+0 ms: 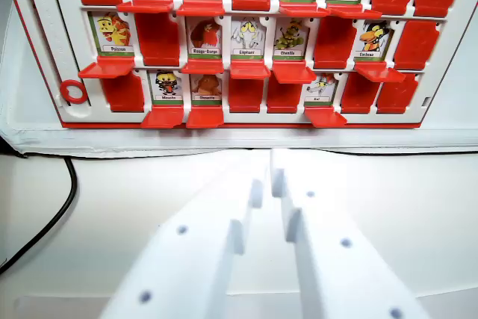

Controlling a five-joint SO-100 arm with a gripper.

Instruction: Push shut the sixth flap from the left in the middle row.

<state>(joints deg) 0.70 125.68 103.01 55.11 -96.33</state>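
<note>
Tool: the tool fills the lower middle of the wrist view; its two white fingers are drawn together with only a narrow slit between them, and they grip nothing
Tool heading: the fingers taper up the view, tips aimed at the near edge of the game board
Counter: a bare strip of the white counter lies between the tips and the board, so the tool is well apart from every flap
Sixth flap, middle row: counting from the wrist view's left, the sixth place lies up the view and toward the wrist view's right of the tips, beyond the near row of flaps
Condition of sixth place: it shows plain red with no picture card and no tab standing out below, so I judge it may already lie shut; the count cannot be confirmed beyond this view
Neighbours: the Chenille flap is just beside it on the left and the Corbeau flap just beside it on the right, both showing cards with tabs out
Axis: the row, and each flap's hinge line, runs across the view, square to the tool's heading
Governing relation: the tool must go forward and rightward, passing over the near row
Clearance note: a black cable lies at far left, away from that path
</note>
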